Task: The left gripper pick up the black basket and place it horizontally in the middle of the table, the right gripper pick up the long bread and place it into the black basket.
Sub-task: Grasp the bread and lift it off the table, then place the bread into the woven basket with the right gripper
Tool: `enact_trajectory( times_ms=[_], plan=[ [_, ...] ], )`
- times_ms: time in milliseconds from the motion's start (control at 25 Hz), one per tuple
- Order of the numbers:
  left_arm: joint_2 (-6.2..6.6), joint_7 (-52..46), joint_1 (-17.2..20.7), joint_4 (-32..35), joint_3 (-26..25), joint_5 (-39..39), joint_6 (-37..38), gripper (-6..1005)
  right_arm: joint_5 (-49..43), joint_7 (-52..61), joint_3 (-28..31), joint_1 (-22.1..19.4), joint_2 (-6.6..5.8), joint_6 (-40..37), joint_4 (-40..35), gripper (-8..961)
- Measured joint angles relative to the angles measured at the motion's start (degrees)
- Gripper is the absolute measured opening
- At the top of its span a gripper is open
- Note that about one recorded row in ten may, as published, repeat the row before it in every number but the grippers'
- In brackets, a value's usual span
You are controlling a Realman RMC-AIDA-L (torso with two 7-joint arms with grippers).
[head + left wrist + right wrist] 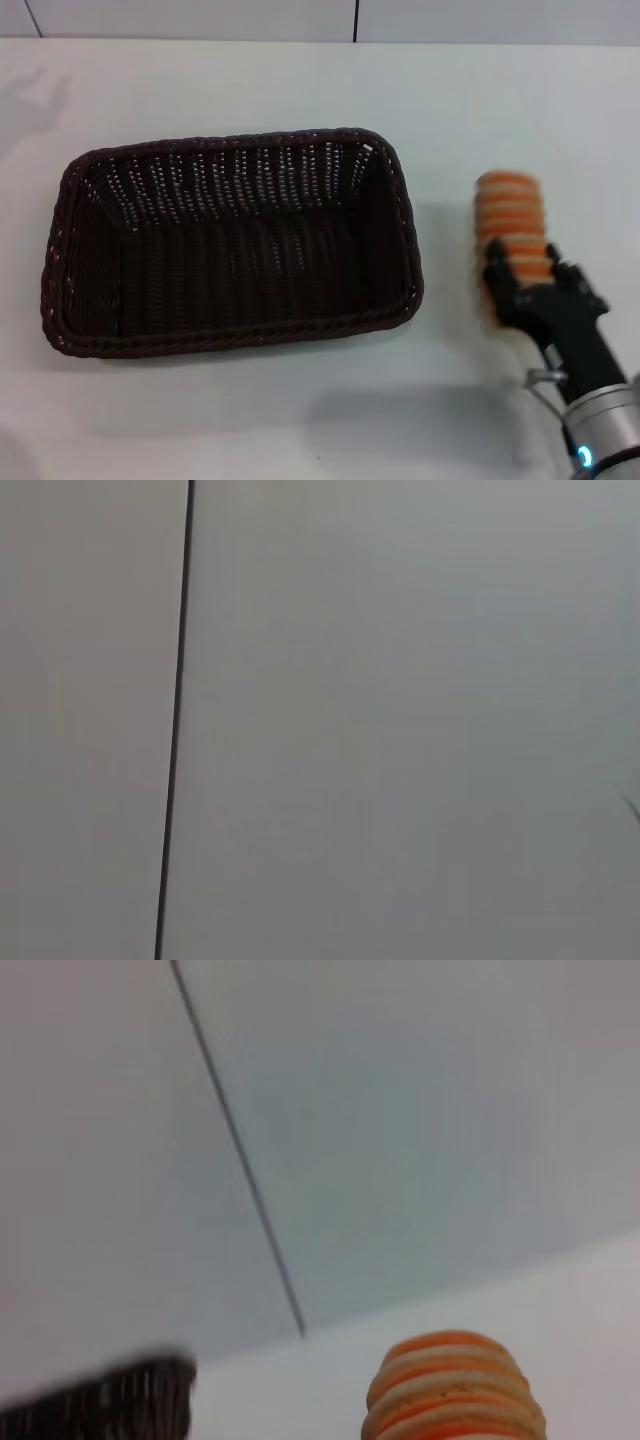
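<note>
The black basket (230,143) lies lengthwise across the white table (300,420), left of centre, and holds nothing. My right gripper (522,275) is to the right of the basket, closing on the near end of the long bread (510,212). The loaf's orange ridges face up and its far end points away from me. The right wrist view shows the bread's far end (455,1390) and a corner of the basket (110,1405). The left gripper is out of view; the left wrist view shows only a grey wall.
A grey panelled wall with dark seams (357,20) runs along the table's far edge. Bare tabletop lies between the basket and the bread and along the front.
</note>
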Motion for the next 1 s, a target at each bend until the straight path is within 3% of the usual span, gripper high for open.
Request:
enact_trajectory(
  times_ms=[280,400,480,640,760,1000],
  plan=[
    [0.07,-0.1,0.1,-0.1,0.0,-0.6,-0.4,374,-10.7,0.1,-5.5,-0.3,-0.54,-21.0,1.0,607],
    [0.08,-0.2,0.1,-0.2,0.0,-0.9,-0.5,374,-16.9,0.1,-7.0,0.5,-0.03,-24.4,1.5,577],
    [0.09,-0.3,0.1,-0.3,0.0,-1.1,-0.6,374,-21.0,-0.1,-7.3,2.6,0.59,-22.4,1.7,557],
    [0.02,-0.3,0.1,-0.5,0.0,-1.2,-0.6,374,-20.4,0.9,-6.5,5.8,0.71,-16.2,1.9,542],
    [-0.09,-0.3,0.2,-0.7,0.0,-1.3,-0.6,374,-17.6,4.6,-5.1,9.9,0.17,-7.8,2.6,530],
    [0.05,-0.4,0.6,-0.7,0.0,-1.9,-0.7,374,-18.0,6.9,-4.1,12.6,-0.97,-1.9,3.9,486]
  ],
)
